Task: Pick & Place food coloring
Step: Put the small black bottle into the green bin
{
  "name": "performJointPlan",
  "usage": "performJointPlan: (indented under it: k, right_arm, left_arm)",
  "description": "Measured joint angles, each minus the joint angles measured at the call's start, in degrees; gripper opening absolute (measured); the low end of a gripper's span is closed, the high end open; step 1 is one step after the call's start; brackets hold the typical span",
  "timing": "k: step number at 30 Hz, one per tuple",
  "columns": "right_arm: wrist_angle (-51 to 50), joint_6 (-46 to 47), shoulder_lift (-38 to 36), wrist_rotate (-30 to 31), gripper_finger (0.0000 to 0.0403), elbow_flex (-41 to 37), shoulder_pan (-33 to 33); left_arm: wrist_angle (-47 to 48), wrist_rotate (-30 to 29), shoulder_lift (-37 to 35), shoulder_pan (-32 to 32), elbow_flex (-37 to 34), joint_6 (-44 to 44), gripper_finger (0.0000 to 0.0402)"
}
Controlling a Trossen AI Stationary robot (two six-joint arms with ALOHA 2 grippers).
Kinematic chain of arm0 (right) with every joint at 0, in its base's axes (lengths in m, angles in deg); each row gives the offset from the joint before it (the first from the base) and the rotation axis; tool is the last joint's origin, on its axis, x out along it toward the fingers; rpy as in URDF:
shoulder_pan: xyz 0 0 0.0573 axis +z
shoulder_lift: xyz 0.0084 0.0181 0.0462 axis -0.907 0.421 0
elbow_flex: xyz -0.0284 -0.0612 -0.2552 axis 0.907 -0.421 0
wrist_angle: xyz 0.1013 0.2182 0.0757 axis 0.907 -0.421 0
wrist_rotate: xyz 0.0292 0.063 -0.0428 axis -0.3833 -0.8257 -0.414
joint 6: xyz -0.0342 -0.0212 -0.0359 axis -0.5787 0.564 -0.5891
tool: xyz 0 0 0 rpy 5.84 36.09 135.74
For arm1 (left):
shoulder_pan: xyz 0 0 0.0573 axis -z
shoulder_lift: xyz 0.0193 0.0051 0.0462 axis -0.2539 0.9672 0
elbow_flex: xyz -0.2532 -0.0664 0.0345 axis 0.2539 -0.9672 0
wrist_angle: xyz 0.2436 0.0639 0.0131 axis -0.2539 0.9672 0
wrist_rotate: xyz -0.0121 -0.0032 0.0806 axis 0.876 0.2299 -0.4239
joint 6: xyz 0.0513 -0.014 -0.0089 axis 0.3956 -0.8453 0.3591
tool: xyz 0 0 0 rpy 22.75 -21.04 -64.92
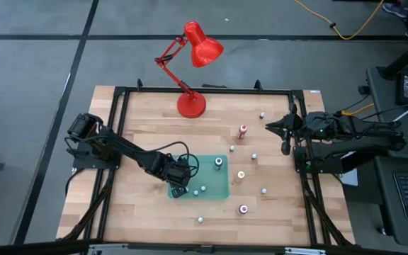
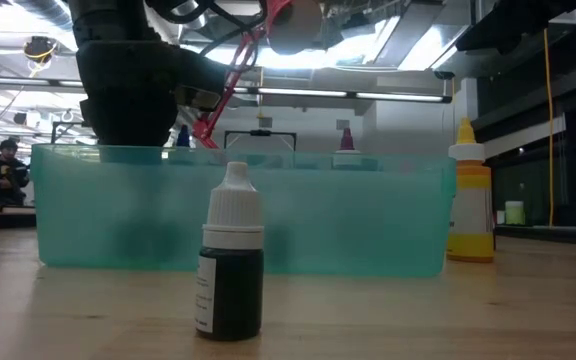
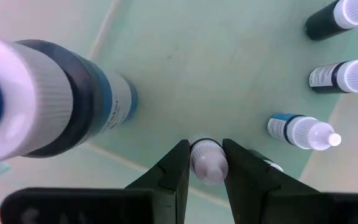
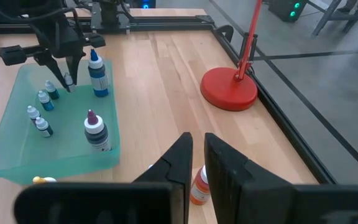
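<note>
The green tray (image 1: 207, 180) lies mid-table. My left gripper (image 1: 178, 188) stands over its near left corner, shut on a tiny pale-capped dropper bottle (image 3: 208, 159). Four more tiny bottles (image 3: 300, 130) and a large blue bottle (image 3: 61, 102) stand on the tray floor. A second large bottle (image 4: 96, 132) stands in the tray too. Other food coloring bottles stand on the wood: red (image 1: 243, 130), yellow-orange (image 1: 239, 176), purple (image 1: 244, 209), and a dark one (image 2: 233, 262) close to the low camera. My right gripper (image 1: 285, 139) waits at the table's right edge, fingers a narrow gap apart, holding nothing. My left gripper pinches the tiny bottle at its neck, just under the pale cap (image 3: 208, 149), between its two fingers. The fingers (image 3: 176, 165) come from above, pointing down. The bottle stays upright; whether its base rests on the tray floor cannot be told.
A red desk lamp has its base (image 1: 191, 105) at the table's far edge. Several small bottles are scattered on the wood right of the tray, such as one (image 1: 263, 190) and another (image 1: 200, 219) near the front. A red bottle (image 4: 197, 185) stands left of my right gripper.
</note>
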Motion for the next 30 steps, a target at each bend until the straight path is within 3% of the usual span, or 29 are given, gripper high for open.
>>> performJointPlan:
  k: [15,30]
  right_arm:
    - [0.0,0.0,-0.01,-0.02,0.0046,0.0,0.0]
    - [0.0,0.0,0.0,-0.01,0.0046,0.02,0.0]
  left_arm:
    - [-0.09,-0.2,1.03,-0.45,-0.02,0.17,0.008]
    - [0.29,2.94,1.03,-0.7,0.83,-0.53,0.0142]
